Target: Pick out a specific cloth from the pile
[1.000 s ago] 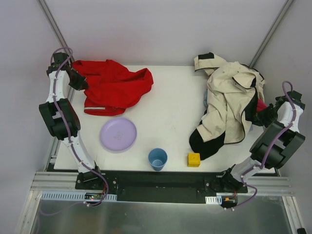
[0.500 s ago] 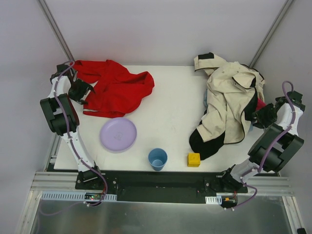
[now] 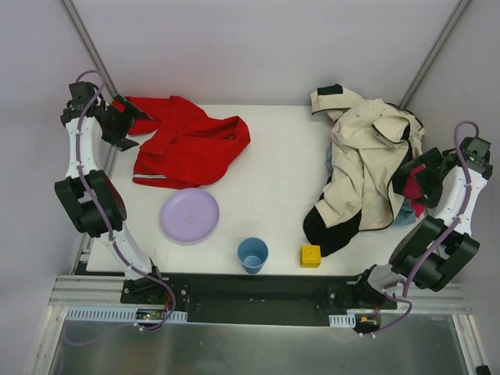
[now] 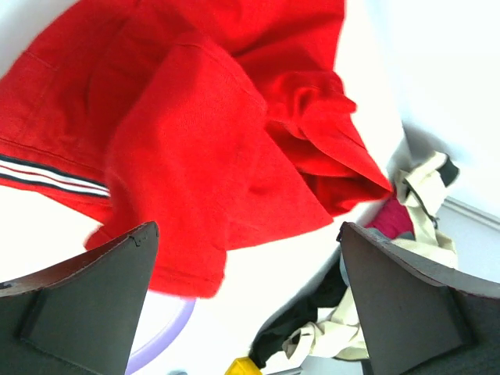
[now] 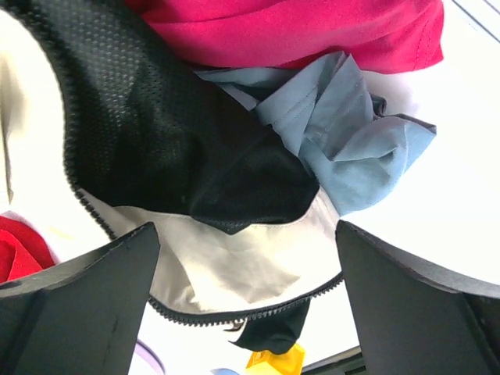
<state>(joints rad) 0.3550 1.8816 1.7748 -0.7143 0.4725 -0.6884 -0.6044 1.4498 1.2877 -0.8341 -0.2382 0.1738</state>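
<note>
The cloth (image 3: 187,148), a large bright red garment with a striped hem, lies spread on the table's far left, above the purple plate; it fills the left wrist view (image 4: 203,133). My left gripper (image 3: 133,123) hovers at its left edge, open (image 4: 246,305), with nothing between its fingers. The pile (image 3: 367,172), mainly a cream-and-black jacket (image 5: 219,258) with a magenta piece (image 5: 312,31) and a grey-blue piece (image 5: 344,133), sits at the far right. My right gripper (image 3: 408,176) is at the pile's right edge, open (image 5: 246,305) and empty, above the jacket's zipped hem.
A purple plate (image 3: 190,216) lies in front of the red cloth. A blue cup (image 3: 252,255) and a yellow block (image 3: 311,255) stand near the front edge. Bare white table (image 3: 273,164) separates the cloth from the pile. Walls and frame posts stand close on both sides.
Both grippers have opened. The left one let go of the red cloth and drew back to the upper left; the cloth settled flat. The right one backed off rightward from the jacket.
</note>
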